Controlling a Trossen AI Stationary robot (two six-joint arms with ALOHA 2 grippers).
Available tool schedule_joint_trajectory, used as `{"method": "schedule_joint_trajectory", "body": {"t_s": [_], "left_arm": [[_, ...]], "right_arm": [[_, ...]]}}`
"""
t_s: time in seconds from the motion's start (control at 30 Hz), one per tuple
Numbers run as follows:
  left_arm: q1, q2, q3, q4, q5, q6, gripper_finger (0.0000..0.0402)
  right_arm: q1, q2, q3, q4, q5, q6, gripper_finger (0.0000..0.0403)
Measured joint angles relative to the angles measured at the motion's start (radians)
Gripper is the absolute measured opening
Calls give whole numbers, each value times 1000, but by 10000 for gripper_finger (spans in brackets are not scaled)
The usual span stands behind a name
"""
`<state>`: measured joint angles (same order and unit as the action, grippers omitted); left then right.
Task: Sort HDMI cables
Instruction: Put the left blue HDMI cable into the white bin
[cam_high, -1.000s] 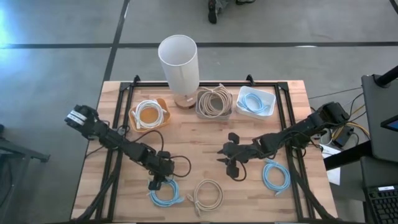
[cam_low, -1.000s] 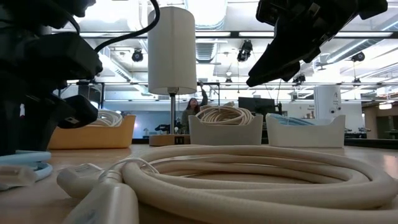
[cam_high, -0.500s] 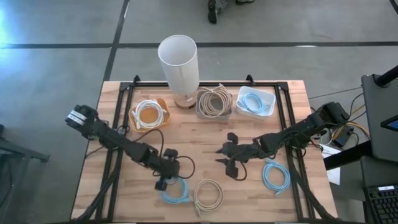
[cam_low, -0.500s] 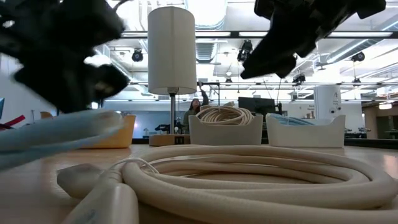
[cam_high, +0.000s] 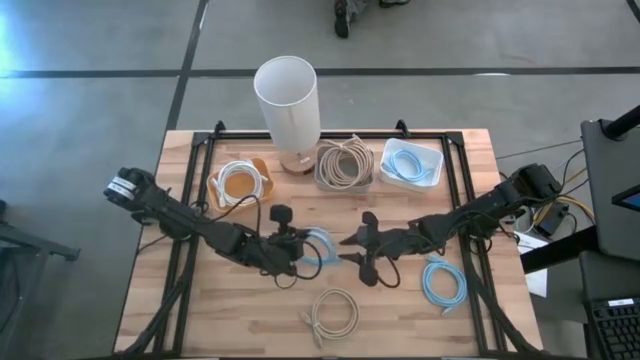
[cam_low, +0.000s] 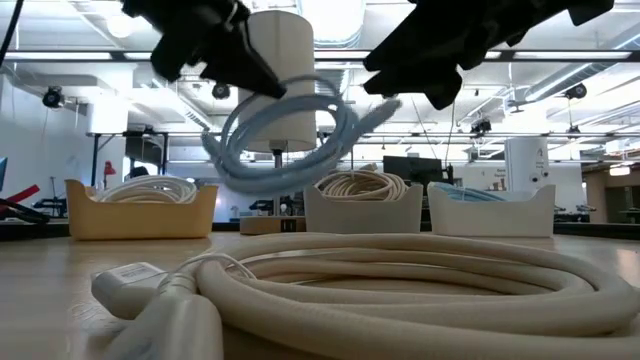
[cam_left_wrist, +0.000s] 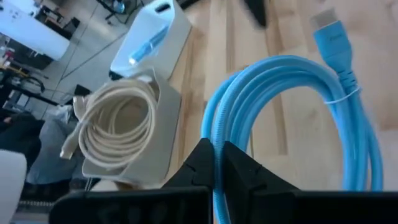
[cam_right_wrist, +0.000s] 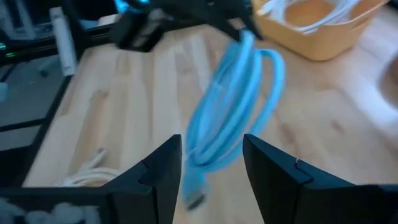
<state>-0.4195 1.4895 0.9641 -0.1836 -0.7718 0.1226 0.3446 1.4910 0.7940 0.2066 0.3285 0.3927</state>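
Near the middle of the wooden table (cam_high: 200, 320), the left gripper (cam_high: 297, 250) was clenched on a light blue cable coil (cam_high: 316, 247), holding it up off the boards; in the low view that coil (cam_low: 285, 130) hung in the air in front of the tall white cylinder (cam_low: 276, 80), and in the left wrist view the two dark fingers (cam_left_wrist: 202, 163) pinched its strands together. The right gripper (cam_high: 352, 257) sat just beside the lifted coil, its fingers spread apart and gripping nothing (the right wrist view showed the blue loop between the two fingers (cam_right_wrist: 163, 163), though whether they touched it could not be told). A beige cable coil (cam_high: 333, 311) lay flat near the front edge, and a second light blue coil (cam_high: 443, 281) lay to the right of it, under the right arm. Along the far side stood three small trays: an orange tray (cam_high: 261, 163) with a white coil (cam_high: 239, 182), a grey tray (cam_high: 322, 184) with a beige coil (cam_high: 344, 159), and a white tray (cam_high: 434, 153) with a light blue coil (cam_high: 406, 163).
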Motion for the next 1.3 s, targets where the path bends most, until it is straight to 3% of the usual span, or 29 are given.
{"method": "schedule_joint_trajectory", "body": {"t_s": [0.17,0.4,0.7,1.3], "left_arm": [[-1,0,23,55,2,13,13],[13,0,12,91,-15,42,13],[13,0,11,137,-83,113,13],[-10,1,-9,141,-111,111,13]], "right_arm": [[-5,0,0,0,112,0,169],[-7,0,0,61,34,19,169],[-40,0,-2,57,37,165,169],[-44,-3,-2,11,33,127,169]]}}
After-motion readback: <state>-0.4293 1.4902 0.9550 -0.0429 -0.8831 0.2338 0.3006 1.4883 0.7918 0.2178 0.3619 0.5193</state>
